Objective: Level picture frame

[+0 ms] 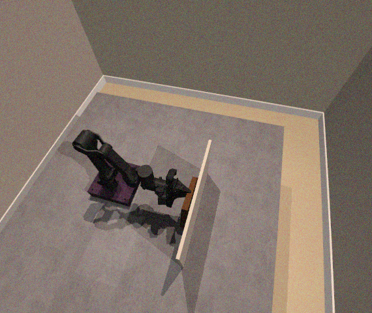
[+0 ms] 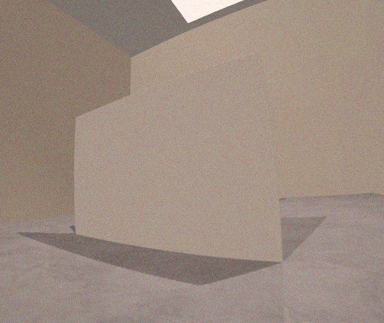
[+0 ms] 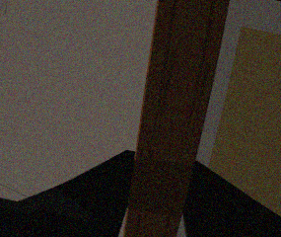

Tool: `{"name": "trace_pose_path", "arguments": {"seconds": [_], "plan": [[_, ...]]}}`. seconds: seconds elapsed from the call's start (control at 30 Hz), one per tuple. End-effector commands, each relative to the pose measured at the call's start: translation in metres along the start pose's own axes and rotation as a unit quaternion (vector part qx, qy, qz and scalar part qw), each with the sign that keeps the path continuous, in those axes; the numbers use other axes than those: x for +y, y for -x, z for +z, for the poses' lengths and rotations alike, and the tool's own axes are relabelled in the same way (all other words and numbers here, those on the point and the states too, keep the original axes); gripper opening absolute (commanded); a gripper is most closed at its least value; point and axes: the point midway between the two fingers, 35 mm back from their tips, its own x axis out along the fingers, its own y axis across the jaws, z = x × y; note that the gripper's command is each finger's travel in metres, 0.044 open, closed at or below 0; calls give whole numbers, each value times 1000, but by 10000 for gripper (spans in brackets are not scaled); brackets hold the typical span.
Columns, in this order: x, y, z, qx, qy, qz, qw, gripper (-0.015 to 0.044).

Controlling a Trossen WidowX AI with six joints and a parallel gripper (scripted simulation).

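The picture frame (image 1: 186, 203) (image 3: 181, 74) is brown and is at the front of a pale upright wall panel (image 1: 205, 156) (image 2: 178, 167) (image 3: 56, 74). My gripper (image 1: 190, 191) (image 3: 163, 170) is shut on one side bar of the frame, with a dark finger on each side of the bar. In the wrist view the bar runs slightly slanted, with a pale border and an ochre picture (image 3: 260, 99) to its right. The screw and the notched strip are hidden. Whether the frame is level or touches the screw cannot be told from these views.
The arm stands on a dark purple base (image 1: 127, 193) in front of the panel, on a grey floor (image 1: 240, 235). The exterior view shows only the panel's back, which hides the frame and arm. Room walls stand around, with a pale skirting (image 1: 213, 94) behind.
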Motion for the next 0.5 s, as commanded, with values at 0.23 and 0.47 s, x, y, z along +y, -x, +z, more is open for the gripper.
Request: {"name": "trace_pose_path", "arguments": {"seconds": [0.23, 0.47], "plan": [[4, 0, 2, -1, 1, 7, 1000, 0], [4, 0, 3, -1, 1, 7, 1000, 0]]}}
